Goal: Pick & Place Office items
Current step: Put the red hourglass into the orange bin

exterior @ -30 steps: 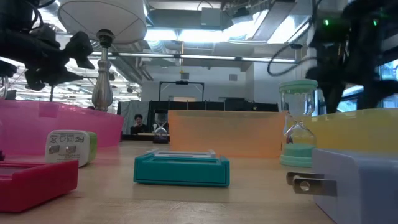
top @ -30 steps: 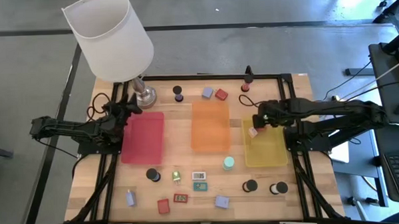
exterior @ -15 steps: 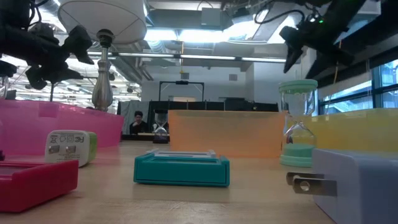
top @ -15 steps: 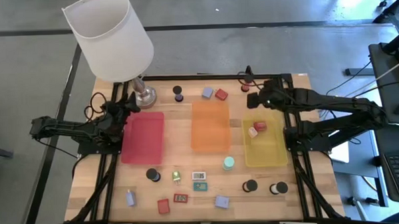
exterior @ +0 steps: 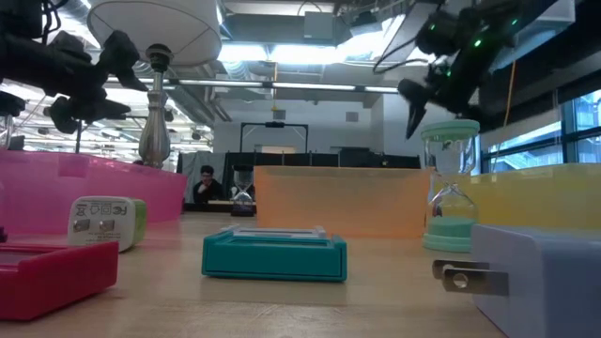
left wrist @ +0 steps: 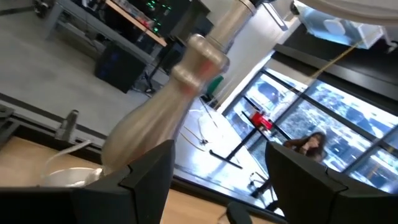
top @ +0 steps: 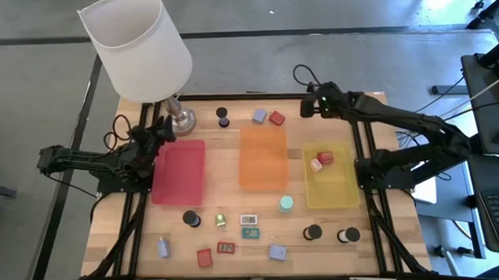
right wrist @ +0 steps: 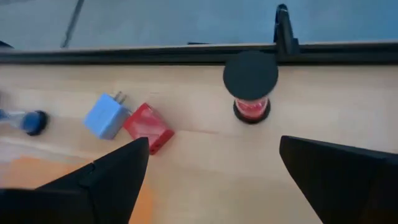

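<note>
My right gripper (top: 308, 106) (exterior: 414, 101) (right wrist: 211, 149) hangs open and empty over the table's far edge, just above a red sand timer with a black top (right wrist: 250, 88). A lavender plug block (right wrist: 106, 116) and a red block (right wrist: 148, 128) lie to its left. A small red-and-white item (top: 321, 161) lies in the yellow tray (top: 334, 191). Several more office items, such as a teal timer (top: 285, 204) and a black roll (top: 190, 217), lie along the near side. My left gripper (top: 155, 137) (left wrist: 221, 155) waits open beside the lamp's metal base (top: 180, 120).
A pink tray (top: 178, 171), an orange tray (top: 263, 158) and the yellow tray lie side by side mid-table. The big white lamp shade (top: 136, 46) overhangs the far left corner. Black frame rails (top: 377, 210) run along both sides. A person shows far off in the room (exterior: 206, 180).
My right gripper has let go of the red-and-white item, which now lies in the yellow tray. It has then risen and swung toward the far edge, coming over the red sand timer.
</note>
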### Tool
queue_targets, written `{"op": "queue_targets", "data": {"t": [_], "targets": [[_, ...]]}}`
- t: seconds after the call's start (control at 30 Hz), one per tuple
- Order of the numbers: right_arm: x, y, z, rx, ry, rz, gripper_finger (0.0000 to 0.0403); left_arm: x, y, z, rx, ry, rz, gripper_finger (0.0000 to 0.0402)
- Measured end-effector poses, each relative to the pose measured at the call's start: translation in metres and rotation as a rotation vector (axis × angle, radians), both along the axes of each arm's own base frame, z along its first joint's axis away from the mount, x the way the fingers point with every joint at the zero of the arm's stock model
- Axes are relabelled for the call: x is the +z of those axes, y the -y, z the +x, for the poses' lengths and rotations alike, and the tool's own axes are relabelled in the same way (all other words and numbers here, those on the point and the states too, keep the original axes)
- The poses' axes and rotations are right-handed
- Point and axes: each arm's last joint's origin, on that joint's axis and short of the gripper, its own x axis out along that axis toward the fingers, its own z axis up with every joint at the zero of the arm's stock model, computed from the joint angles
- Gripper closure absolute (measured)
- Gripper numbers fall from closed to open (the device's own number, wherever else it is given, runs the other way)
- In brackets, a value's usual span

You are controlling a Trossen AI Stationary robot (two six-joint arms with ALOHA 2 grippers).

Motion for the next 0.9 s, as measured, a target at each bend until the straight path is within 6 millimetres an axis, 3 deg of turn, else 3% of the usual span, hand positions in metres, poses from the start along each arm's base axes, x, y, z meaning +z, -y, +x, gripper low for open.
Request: {"op": "queue_targets", "data": {"t": [0.2, 0.53, 0.9], "targets": [[-0.022, 0.031, 0.003, -0.026, -0.082, -0.003, 0.0023, 0.0, 0.001, 0.002, -0.063, 0.011, 0.006, 0.0155], [-0.052, 0.062, 0.009, -0.035, -0.074, 0.05, 0.0024, 0.0, 0.001, 0.002, -0.067, 0.046, -0.006, 0.0155], [-0.058, 0.071, 0.006, -0.034, -0.115, 0.023, 0.0064, 0.0, 0.0, 0.001, -0.039, 0.045, -0.01, 0.0155]]}}
